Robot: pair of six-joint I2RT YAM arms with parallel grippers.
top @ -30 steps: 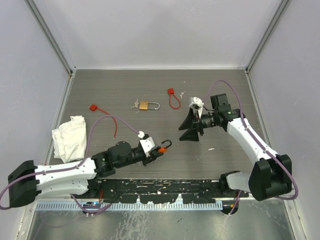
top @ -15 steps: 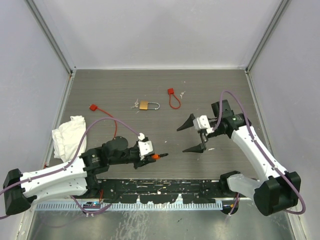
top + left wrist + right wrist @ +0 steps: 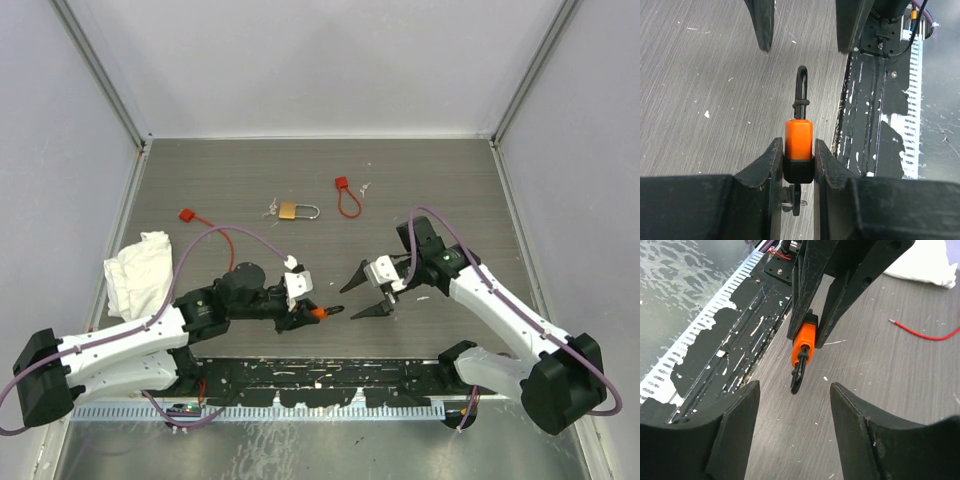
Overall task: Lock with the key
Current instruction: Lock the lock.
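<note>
My left gripper [image 3: 312, 311] is shut on a small orange padlock [image 3: 799, 132] with a black base, held well above the table near the front edge. Its black shackle [image 3: 801, 86] points away from the fingers. A dark key head with a silver ring [image 3: 794, 201] hangs under the lock's base, between my left fingers. My right gripper [image 3: 352, 302] is open and faces the shackle end from the right, a short way off. In the right wrist view the padlock [image 3: 804, 342] sits ahead of my open right gripper [image 3: 794, 388], whose fingers are apart from it.
A brass padlock [image 3: 288, 211] with a silver shackle lies at mid-table, a red cable seal [image 3: 345, 200] to its right. A red tag with wire [image 3: 187, 215] and a white cloth [image 3: 140, 272] are at the left. A black rail [image 3: 330, 375] runs along the front edge.
My right gripper has swung down and left towards the orange padlock and now faces its shackle. My left gripper has shifted slightly nearer the front edge, still holding the padlock.
</note>
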